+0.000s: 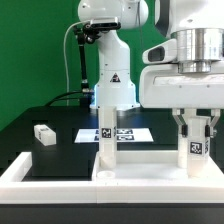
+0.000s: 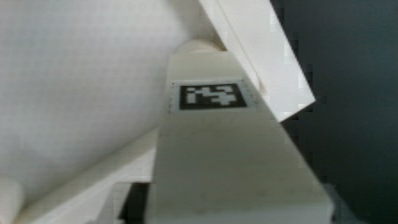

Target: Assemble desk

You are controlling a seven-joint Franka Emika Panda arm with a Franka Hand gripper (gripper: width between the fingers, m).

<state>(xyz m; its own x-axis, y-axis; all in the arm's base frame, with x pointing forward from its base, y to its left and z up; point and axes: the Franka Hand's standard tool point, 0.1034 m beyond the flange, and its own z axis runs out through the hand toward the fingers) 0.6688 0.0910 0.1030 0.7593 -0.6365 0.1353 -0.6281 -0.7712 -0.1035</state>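
Note:
My gripper [image 1: 196, 150] hangs at the exterior view's right, shut on a white leg block [image 1: 195, 146] with a black-and-white tag. It holds the block upright over the right end of the flat white tabletop panel [image 1: 145, 172]. Whether the block touches the panel does not show. A second leg block [image 1: 106, 138] stands upright on the panel's left part. A third leg block [image 1: 43, 133] lies loose on the black table. In the wrist view the held leg block [image 2: 214, 120] fills the middle, its tag facing the camera, with the tabletop panel [image 2: 71, 80] beside it.
The low white border wall [image 1: 25, 168] runs along the front and left of the panel. The marker board [image 1: 130, 132] lies flat behind the standing leg. The robot's base [image 1: 112, 75] stands at the back. Bare black table [image 2: 356, 110] shows past the panel's edge.

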